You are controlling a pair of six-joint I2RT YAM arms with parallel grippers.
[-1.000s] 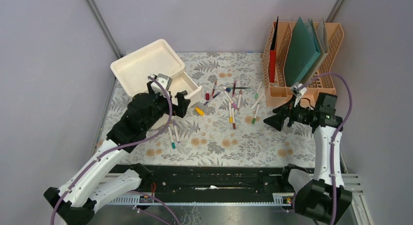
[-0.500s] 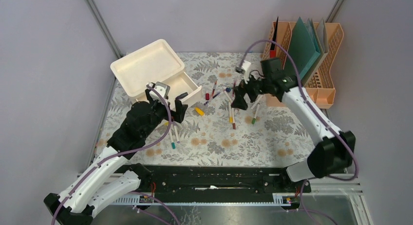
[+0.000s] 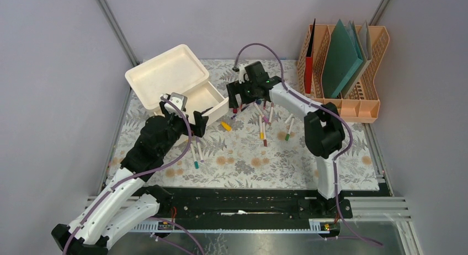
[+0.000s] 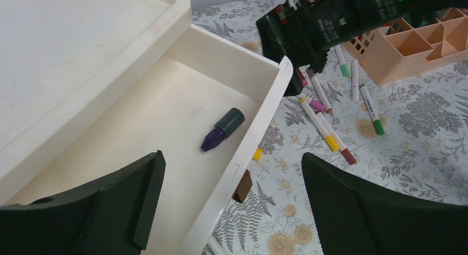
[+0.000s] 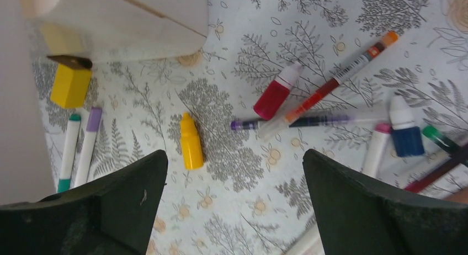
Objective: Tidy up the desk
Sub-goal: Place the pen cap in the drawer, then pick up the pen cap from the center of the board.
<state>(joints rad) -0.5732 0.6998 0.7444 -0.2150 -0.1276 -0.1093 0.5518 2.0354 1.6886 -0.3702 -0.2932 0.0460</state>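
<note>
The desk (image 3: 248, 161) carries a white box (image 3: 165, 75) with its drawer (image 3: 212, 97) pulled open. A purple bottle (image 4: 222, 129) lies in the drawer. Several markers (image 3: 262, 125) and a yellow bottle (image 3: 225, 125) lie scattered on the cloth. My left gripper (image 3: 193, 118) is open and empty, hovering over the drawer's front wall (image 4: 259, 128). My right gripper (image 3: 238, 100) is open and empty, above the cloth just right of the drawer. Below it lie the yellow bottle (image 5: 191, 141), a red bottle (image 5: 276, 92) and a blue bottle (image 5: 405, 133).
A peach file organizer (image 3: 342, 67) with folders stands at the back right. Two markers (image 3: 196, 153) lie near the left arm. Grey walls close in the left, back and right sides. A black rail (image 3: 237, 202) runs along the front edge.
My right arm has swung from the organizer side across the desk to the drawer's right end. My left gripper has drawn back slightly toward the near side.
</note>
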